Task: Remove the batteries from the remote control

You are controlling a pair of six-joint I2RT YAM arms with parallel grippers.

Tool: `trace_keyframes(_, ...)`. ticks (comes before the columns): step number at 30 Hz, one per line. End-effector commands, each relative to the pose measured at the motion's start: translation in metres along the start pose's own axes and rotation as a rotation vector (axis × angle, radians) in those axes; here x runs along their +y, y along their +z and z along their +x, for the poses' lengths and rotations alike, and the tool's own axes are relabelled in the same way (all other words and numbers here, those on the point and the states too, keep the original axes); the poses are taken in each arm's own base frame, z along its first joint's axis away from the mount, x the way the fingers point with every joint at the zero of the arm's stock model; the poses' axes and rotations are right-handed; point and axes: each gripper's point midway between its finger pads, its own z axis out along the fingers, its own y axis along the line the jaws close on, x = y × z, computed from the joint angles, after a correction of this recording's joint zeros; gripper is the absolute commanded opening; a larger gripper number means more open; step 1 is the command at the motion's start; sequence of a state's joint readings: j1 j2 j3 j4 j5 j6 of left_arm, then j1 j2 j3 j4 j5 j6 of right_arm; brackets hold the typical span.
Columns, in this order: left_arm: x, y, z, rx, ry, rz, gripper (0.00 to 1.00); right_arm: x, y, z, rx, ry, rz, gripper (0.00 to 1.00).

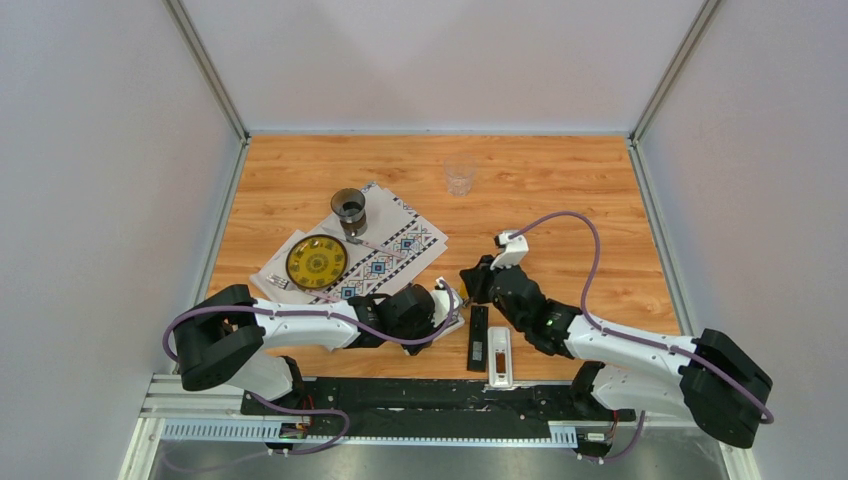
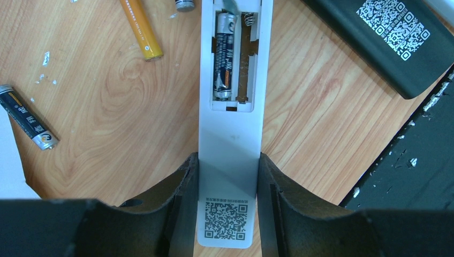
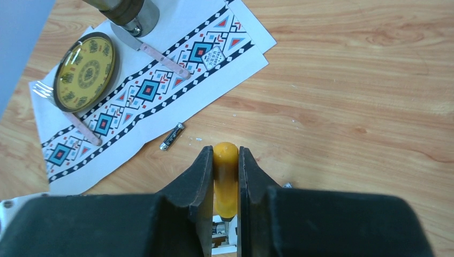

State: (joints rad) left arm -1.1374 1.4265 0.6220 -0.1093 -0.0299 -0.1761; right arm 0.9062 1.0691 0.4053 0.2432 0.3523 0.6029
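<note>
- left gripper (image 2: 227, 163), bottom of frame, is clamped on the white remote (image 2: 230, 134), likely pinning it so the open bay faces up.
- right gripper (image 3: 226, 166), bottom centre, is clenched on a yellow battery (image 3: 226, 152), probably to put it in the bay.
- seated battery (image 2: 225, 56), top centre, is dark with an orange band and sits in the bay's left slot. The right slot is bare.
- loose battery (image 2: 27, 118) lies on the table (image 2: 321, 107) at the left edge.
</note>
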Motion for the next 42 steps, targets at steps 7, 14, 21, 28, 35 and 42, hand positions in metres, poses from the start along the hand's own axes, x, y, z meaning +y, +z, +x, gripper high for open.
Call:
trace_keyframes(7, -0.002, 0.002, 0.024, 0.082, -0.024, 0.011, 0.00, 0.045, -0.024, -0.009, 0.090, 0.260, -0.309, 0.00)
trace_keyframes(14, -0.002, 0.001, 0.023, 0.076, -0.026, 0.009, 0.00, 0.060, -0.037, -0.018, 0.077, 0.267, -0.400, 0.00)
trace_keyframes(21, -0.001, 0.001, 0.023, 0.074, -0.026, 0.005, 0.00, 0.043, -0.034, -0.025, 0.047, 0.237, -0.315, 0.00)
trace_keyframes(28, 0.004, -0.009, 0.014, 0.017, -0.034, -0.026, 0.00, 0.022, -0.029, -0.039, -0.009, 0.217, -0.216, 0.00)
trace_keyframes(35, 0.004, -0.018, -0.004, -0.071, -0.044, -0.023, 0.00, 0.017, -0.019, -0.053, -0.038, 0.147, -0.168, 0.00)
trace_keyframes(42, 0.001, -0.012, 0.002, -0.041, -0.047, -0.008, 0.00, 0.019, 0.010, -0.044, 0.003, 0.135, -0.146, 0.00)
